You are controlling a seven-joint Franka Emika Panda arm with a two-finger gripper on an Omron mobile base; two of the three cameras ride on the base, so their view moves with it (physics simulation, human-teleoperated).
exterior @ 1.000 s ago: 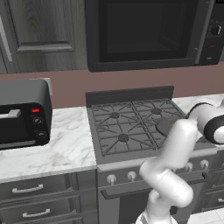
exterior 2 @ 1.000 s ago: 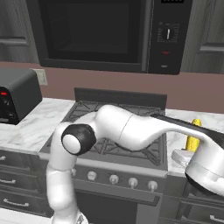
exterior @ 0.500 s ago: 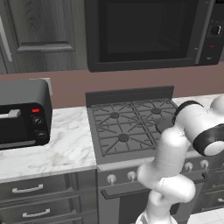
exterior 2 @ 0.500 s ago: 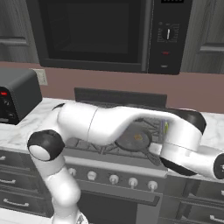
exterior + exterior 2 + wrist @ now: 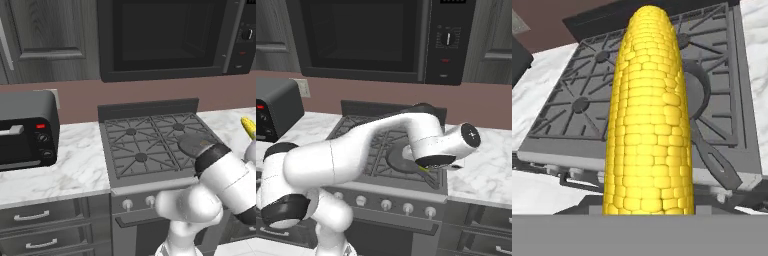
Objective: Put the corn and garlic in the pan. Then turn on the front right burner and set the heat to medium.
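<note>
Above the stove's front right, the hand (image 5: 428, 169) is clamped on the corn (image 5: 648, 120), short of the pan (image 5: 698, 92).

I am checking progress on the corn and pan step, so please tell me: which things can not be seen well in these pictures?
- Gripper: in the hand view the corn covers the fingertips.
- Pan: in the right base view the arm hides its right part; in the hand view the corn crosses it.
- Stove knobs: too small to read their settings.
- A yellow cob: cut by the left base view's right edge.
</note>
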